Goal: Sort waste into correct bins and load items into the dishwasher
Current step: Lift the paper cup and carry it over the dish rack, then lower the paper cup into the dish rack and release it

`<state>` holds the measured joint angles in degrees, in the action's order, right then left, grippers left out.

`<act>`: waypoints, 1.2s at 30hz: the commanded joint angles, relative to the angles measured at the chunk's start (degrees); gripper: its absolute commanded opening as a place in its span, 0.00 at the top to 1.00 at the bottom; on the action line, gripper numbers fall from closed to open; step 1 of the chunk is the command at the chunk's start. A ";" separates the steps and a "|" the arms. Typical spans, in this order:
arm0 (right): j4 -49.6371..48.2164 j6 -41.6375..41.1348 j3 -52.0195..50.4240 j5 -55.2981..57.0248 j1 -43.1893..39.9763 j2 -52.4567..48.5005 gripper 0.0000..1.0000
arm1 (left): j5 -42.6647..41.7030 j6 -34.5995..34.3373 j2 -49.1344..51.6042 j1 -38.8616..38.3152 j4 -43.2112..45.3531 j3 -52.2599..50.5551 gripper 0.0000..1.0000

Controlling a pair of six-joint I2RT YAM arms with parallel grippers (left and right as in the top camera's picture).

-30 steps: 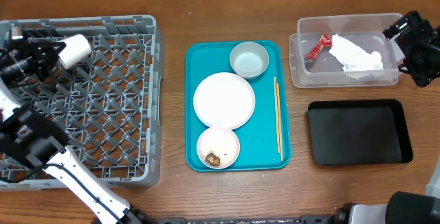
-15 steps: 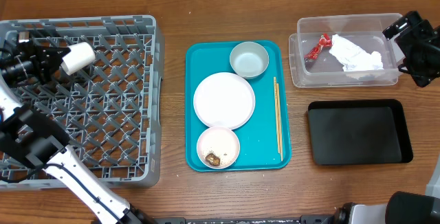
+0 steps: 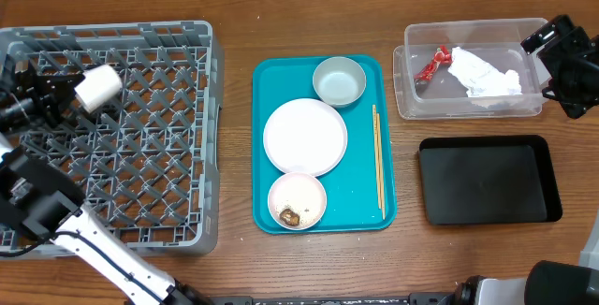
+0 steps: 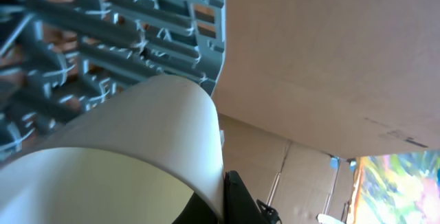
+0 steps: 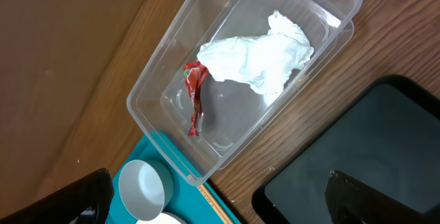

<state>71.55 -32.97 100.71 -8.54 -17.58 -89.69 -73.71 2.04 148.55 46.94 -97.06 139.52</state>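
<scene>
Wooden table, grey dish rack (image 3: 211,118) at left. White cup (image 3: 99,87) lies sideways over its far-left cells, left gripper (image 3: 67,95) clamped on it. Probably light, rigid, smooth and slippery; best gripped across the rim. Right gripper (image 3: 560,69) fingers apart, empty, beside clear bin (image 3: 468,22).

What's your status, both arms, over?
Left tool shut on white cup, over the dish rack. Right tool open beside the clear bin. Plate and bowls on teal tray. Nothing in the way.
</scene>
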 commanded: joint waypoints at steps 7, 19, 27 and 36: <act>-0.35 -0.20 0.61 0.57 -0.17 -0.07 0.00 | 6.10 9.53 -1.88 0.09 0.24 -9.42 0.96; -0.33 -0.20 0.61 0.59 -0.17 -0.07 0.00 | 4.33 10.82 -1.88 3.34 6.05 -17.97 0.96; -0.35 -0.20 0.61 0.57 -0.17 -0.07 0.00 | 9.11 10.19 -1.88 3.74 6.14 -17.84 0.88; -0.35 -0.20 0.61 0.57 -0.17 -0.07 0.00 | 16.24 6.67 -1.90 3.85 1.42 -11.78 0.84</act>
<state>71.55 -32.99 100.71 -8.54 -17.58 -89.69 -73.47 9.82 144.24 51.77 -93.91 125.89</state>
